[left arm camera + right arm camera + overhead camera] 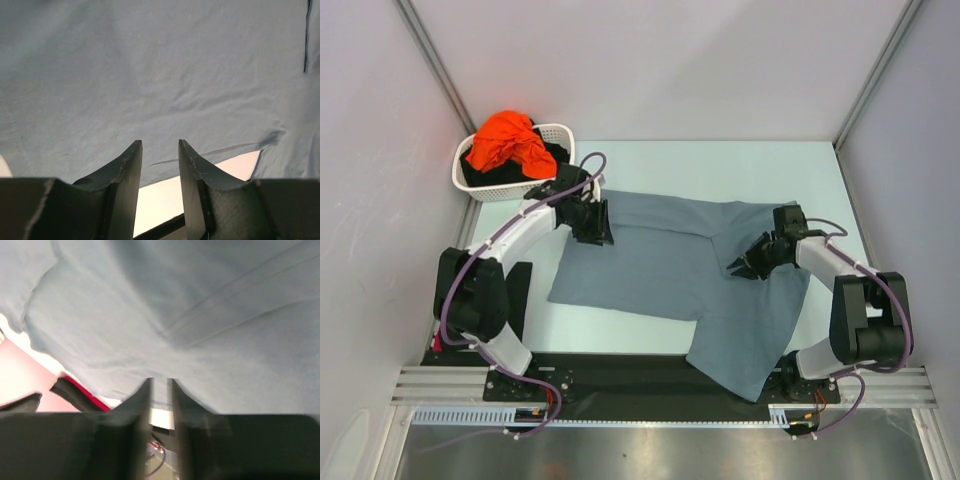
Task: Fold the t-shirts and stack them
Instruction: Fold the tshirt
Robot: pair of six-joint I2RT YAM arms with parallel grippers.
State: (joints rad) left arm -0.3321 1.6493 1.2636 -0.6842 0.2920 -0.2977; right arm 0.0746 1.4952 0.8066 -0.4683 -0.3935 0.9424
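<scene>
1. Work item: the slate grey-blue short-sleeved cloth t-shirt lies spread across the middle of the pale tabletop. Its lower right portion runs down over the near table edge onto the black base strip. A fold line crosses the cloth near the centre right of the top view.

2. Left gripper: positioned at the upper left edge of the t-shirt. In the left wrist view its two dark fingers stand clearly apart with nothing clamped between them. The cloth hem and a strip of bare table show through the gap. State: released.

3. Right gripper: positioned over the centre right of the t-shirt, near the fold line. In the right wrist view its fingers are separated by a narrow slit only, with cloth directly at the tips. State: slightly parted. No cloth remains between the tips.

4. Storage: the white slotted plastic basket sits at the upper left of the table. It contains a crumpled bright orange t-shirt on top of black cloth.
</scene>
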